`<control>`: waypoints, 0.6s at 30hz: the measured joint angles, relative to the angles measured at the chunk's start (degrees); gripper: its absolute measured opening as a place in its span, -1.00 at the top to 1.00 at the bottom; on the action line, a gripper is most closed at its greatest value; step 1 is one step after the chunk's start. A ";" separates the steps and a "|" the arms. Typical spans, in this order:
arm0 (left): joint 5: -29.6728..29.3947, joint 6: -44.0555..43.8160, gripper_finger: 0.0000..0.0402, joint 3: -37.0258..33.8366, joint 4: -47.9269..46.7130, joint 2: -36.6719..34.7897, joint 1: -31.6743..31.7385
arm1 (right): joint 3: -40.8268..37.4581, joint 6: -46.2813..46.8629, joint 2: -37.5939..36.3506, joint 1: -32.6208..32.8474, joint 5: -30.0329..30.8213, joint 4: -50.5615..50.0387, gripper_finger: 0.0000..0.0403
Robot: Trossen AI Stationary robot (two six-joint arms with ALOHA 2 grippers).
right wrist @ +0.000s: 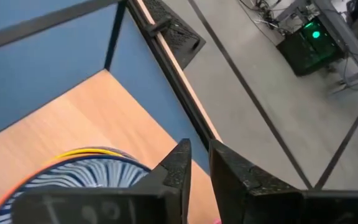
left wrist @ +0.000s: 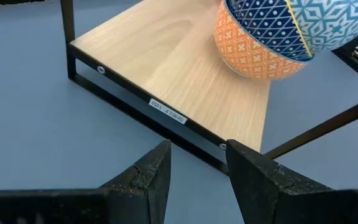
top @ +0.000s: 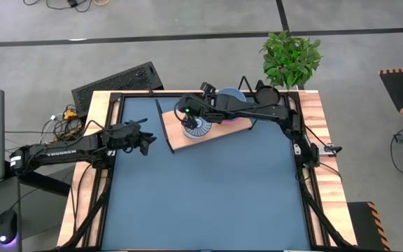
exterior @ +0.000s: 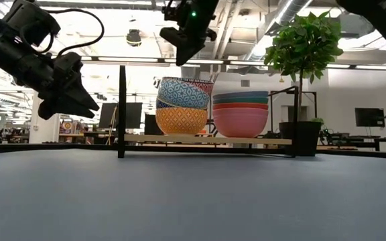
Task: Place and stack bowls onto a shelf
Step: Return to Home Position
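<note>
The patterned stack [exterior: 181, 105], a blue-patterned bowl nested in an orange one, sits on the shelf [top: 180, 133] at the table's 12 o'clock, with the pink-bottomed plain stack [exterior: 240, 112] just beside it. The right gripper [exterior: 187, 41] hangs directly above the patterned stack, clear of it, its fingers nearly together and holding nothing. The left gripper [top: 147, 141] hovers at the shelf's 9 o'clock, fingers apart, empty.

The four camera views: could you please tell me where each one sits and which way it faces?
High: overhead, looking down; both arms, shelf.
Low: table height, looking level; two bowl stacks, right gripper above.
Left wrist: behind the left gripper, facing the shelf.
Right wrist: above the striped bowl, looking down.
Shared: every view shows the shelf.
</note>
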 joint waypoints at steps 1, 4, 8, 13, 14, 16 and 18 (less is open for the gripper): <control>-0.19 0.00 0.31 0.00 -0.02 0.00 0.00 | 0.00 0.01 0.00 0.00 -0.08 0.17 0.60; -0.31 -0.14 0.31 0.00 -0.01 -0.02 0.00 | 0.04 0.01 0.79 -0.21 -0.09 0.34 0.64; 0.05 -0.23 0.31 0.00 -0.08 -0.02 0.00 | -0.13 -0.08 2.25 -0.82 -1.00 0.10 0.66; 0.03 -0.29 0.31 0.00 -0.07 -0.01 -0.01 | -0.15 -0.22 3.39 -1.65 -3.02 -0.12 0.67; 0.03 -0.29 0.31 0.00 -0.13 0.00 0.00 | -0.09 -0.29 3.54 -1.92 -5.02 0.28 0.67; 0.03 -0.29 0.31 0.00 -0.11 -0.02 -0.02 | 0.04 -0.18 4.02 -2.49 -7.71 0.88 0.67; 0.01 -0.29 0.31 0.00 -0.30 0.00 0.00 | -0.02 -0.58 4.34 -3.00 -9.09 0.64 0.67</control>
